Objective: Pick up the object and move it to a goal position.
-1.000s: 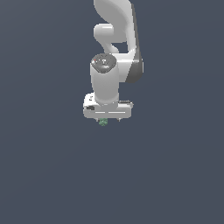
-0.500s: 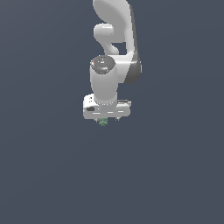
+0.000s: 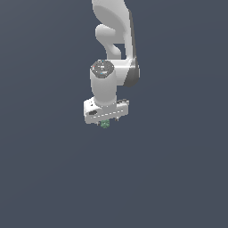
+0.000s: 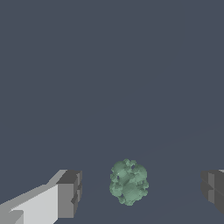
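The object [image 4: 128, 182] is a small lumpy green clump, mottled pale and darker green, lying on the dark grey floor. In the wrist view it sits between my two dark finger pads [image 4: 70, 194], nearer one pad than the other, touching neither. My white gripper [image 4: 142, 191] is open and empty. In the exterior view the gripper [image 3: 107, 121] points down from the white arm, and the clump [image 3: 105, 125] shows just under the hand, partly hidden by it.
A plain dark grey floor [image 3: 178, 178] fills both views. No other objects, walls or edges show. No goal marker is in view.
The wrist housing has sunk slightly toward the floor. The hand and the green clump stay in nearly the same place.
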Action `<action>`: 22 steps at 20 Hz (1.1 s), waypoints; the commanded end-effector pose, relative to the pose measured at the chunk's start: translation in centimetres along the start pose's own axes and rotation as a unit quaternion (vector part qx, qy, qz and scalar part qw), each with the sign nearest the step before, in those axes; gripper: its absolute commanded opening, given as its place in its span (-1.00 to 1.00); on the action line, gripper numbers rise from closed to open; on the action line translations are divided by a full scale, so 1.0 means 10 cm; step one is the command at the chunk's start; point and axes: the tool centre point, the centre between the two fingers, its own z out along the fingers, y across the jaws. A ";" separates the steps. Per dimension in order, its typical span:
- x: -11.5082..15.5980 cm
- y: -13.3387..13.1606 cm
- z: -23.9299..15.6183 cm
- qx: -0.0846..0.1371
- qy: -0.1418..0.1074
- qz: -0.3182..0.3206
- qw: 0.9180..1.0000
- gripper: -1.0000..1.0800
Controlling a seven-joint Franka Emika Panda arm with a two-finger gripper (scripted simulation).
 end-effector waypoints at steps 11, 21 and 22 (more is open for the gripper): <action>-0.32 0.05 0.30 -0.005 0.003 -0.161 0.987 0.92; -0.52 0.05 0.47 -0.007 0.005 -0.259 0.966 0.92; -0.54 0.05 0.48 -0.007 0.006 -0.265 0.964 0.92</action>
